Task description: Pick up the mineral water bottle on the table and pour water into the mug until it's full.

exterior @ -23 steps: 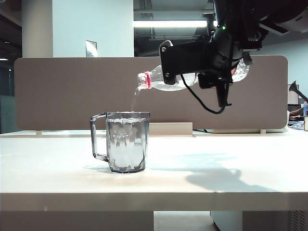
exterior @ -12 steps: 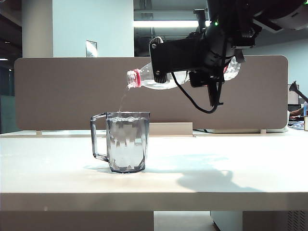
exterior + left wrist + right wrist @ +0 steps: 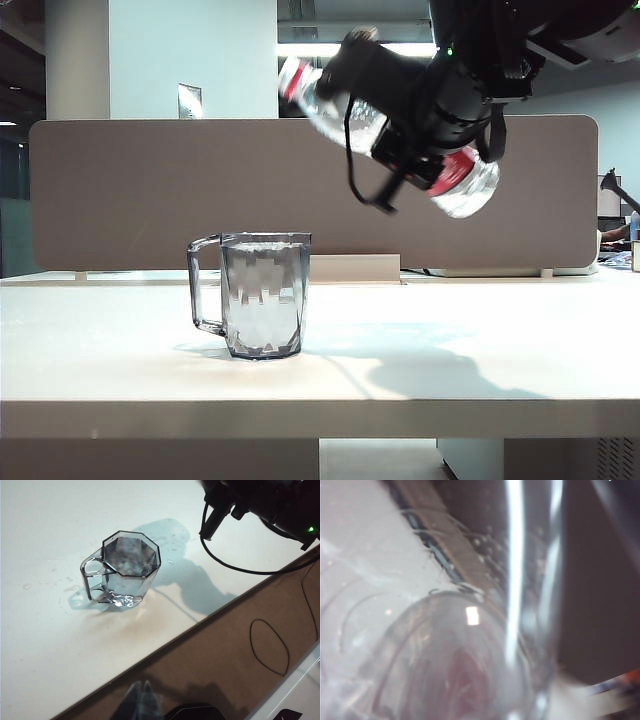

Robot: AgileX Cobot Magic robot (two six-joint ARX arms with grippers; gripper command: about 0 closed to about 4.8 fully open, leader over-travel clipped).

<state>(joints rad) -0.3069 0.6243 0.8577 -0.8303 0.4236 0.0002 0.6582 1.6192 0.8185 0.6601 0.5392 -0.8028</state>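
Bottle (image 3: pixel 340 112) aloft, up and right of mug (image 3: pixel 262 295), neck tilted upward, clamped across its middle by right gripper (image 3: pixel 405 120). Mug standing on table (image 3: pixel 450 370), water (image 3: pixel 262 305) near its rim. Left gripper (image 3: pixel 141 702) blurred off table's near edge; opening indiscernible.

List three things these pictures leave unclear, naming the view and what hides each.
1. Right gripper: exterior view, motion blur and its black body hide the fingers on the bottle.
2. Left gripper: left wrist view, only a blurred tip at the frame edge.
3. Bottle contents: right wrist view, too close and blurred.
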